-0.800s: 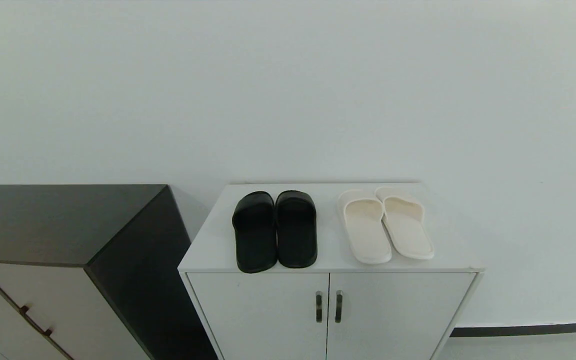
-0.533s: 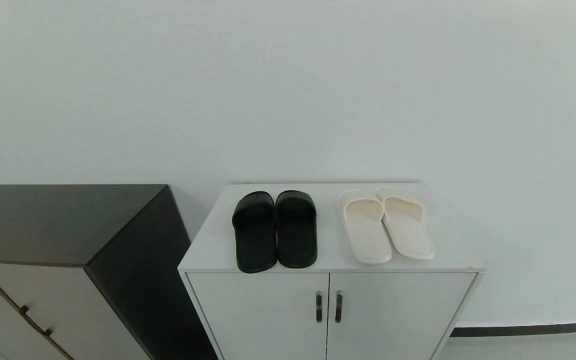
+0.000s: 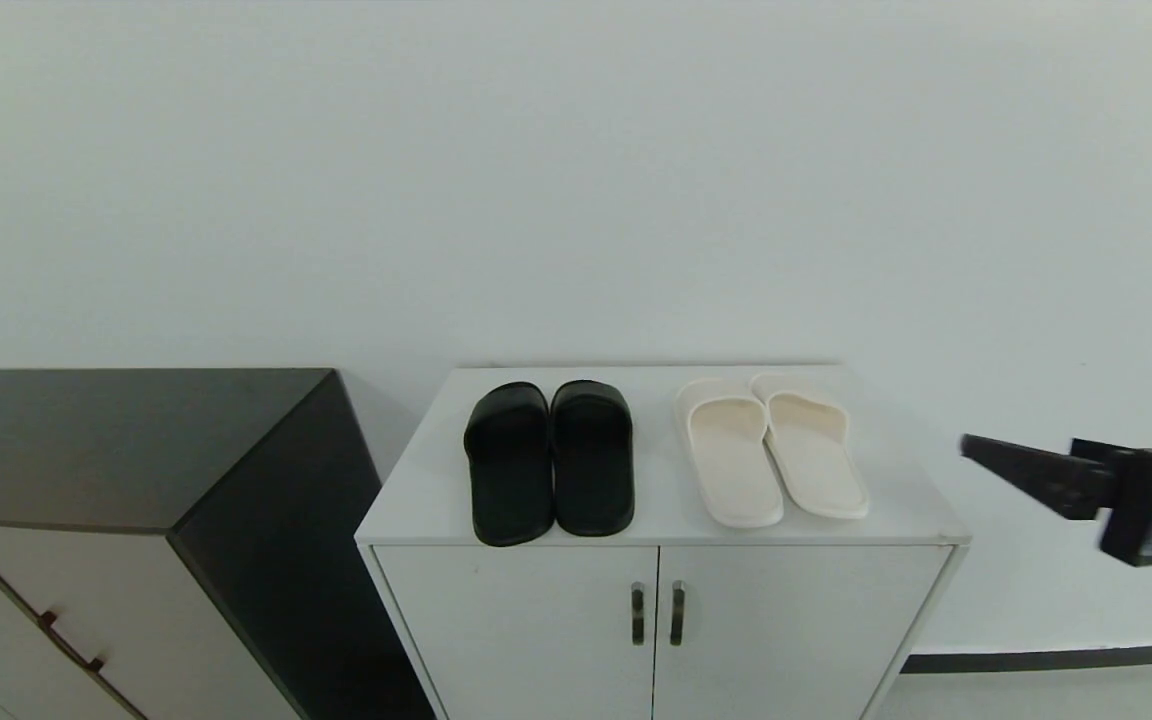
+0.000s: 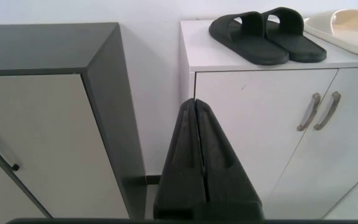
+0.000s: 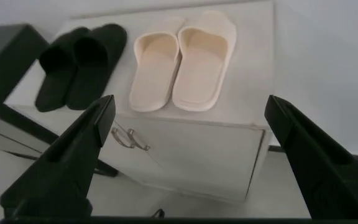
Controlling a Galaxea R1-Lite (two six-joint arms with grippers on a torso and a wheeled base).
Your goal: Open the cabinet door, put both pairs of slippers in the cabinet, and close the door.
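The white cabinet (image 3: 786,620) has both doors shut, with two metal handles (image 3: 657,612) at the centre seam. On its top a black pair of slippers (image 3: 548,460) lies left of a cream pair of slippers (image 3: 771,450). My right gripper (image 3: 1021,448) hangs open to the right of the cabinet, about level with its top; in the right wrist view the right gripper (image 5: 191,102) frames the cream slippers (image 5: 185,59) and black slippers (image 5: 79,62) from a distance. My left gripper (image 4: 195,106) is shut on nothing, low in front of the cabinet's left door (image 4: 260,124).
A dark cabinet with pale drawer fronts (image 3: 136,450) stands to the left of the white cabinet, with a gap between them. A plain wall rises right behind both. To the right, bare floor meets a dark baseboard (image 3: 1036,660).
My right gripper has come into the head view from the right edge. The slippers and the cabinet doors have not moved.
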